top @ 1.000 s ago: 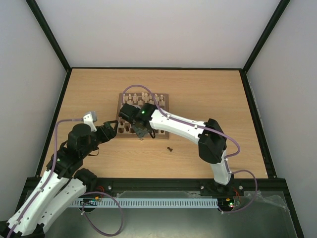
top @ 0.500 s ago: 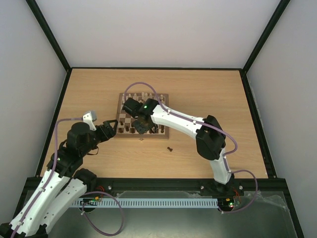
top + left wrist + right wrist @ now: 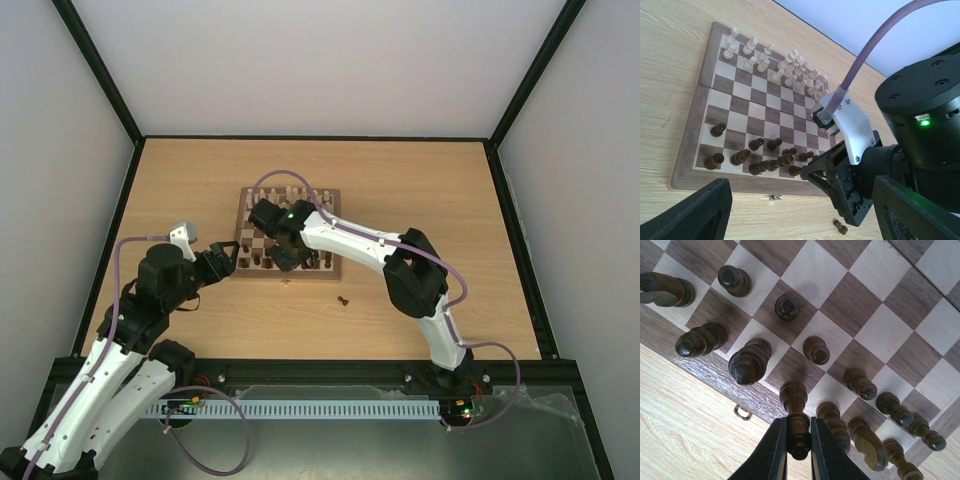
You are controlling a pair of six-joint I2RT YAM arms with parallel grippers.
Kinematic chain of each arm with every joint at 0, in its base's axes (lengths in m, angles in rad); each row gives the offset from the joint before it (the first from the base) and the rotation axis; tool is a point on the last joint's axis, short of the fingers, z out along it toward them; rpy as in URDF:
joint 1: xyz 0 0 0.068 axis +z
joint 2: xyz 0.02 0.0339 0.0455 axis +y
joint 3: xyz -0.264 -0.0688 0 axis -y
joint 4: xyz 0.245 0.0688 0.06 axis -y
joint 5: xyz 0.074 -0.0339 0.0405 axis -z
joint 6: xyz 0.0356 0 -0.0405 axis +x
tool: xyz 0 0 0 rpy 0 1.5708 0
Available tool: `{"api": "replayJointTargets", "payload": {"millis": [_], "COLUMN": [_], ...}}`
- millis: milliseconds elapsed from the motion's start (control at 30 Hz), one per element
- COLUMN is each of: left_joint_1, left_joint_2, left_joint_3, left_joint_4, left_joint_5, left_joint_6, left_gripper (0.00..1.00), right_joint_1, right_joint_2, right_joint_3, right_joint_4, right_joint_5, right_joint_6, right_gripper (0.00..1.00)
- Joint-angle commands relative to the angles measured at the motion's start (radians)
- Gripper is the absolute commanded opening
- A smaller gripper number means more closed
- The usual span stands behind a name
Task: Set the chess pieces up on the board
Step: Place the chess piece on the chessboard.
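Note:
The board lies mid-table, with cream chessmen on its far rows and several dark chess pieces on its near rows. My right gripper is over the board's near edge. In the right wrist view it is shut on the top of an upright dark piece whose base is over a near-row square beside the border; I cannot tell if it touches. One dark piece lies on the table in front of the board. My left gripper is open and empty, left of the board's near corner.
A small metal clasp sticks out of the board's front edge. Standing dark pieces crowd both sides of the held one. The right arm spans the board's right half. Black frame rails border the tabletop.
My right gripper has moved a little away from me, from the board's front edge onto its near row, still holding the dark piece. The left arm has barely moved.

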Motion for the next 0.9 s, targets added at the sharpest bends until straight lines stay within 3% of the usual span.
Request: {"api": "replayJointTargets", "payload": {"millis": [0, 867], "left_joint_1": [0.009, 0.013], "left_joint_2": [0.0, -0.02], "left_joint_3": [-0.005, 0.006], "left_joint_4": [0.026, 0.008], "left_joint_5": [0.016, 0.027], "left_joint_6": [0.018, 0.021], "left_gripper": [0.8, 0.8], "right_joint_1": [-0.007, -0.016], "right_joint_2": [0.025, 0.044], "right_joint_3": [-0.013, -0.015], "right_joint_4": [-0.016, 0.002], "right_joint_5": [-0.011, -0.019], "right_joint_6": [-0.017, -0.013], "right_gripper": [0.08, 0.14]}}
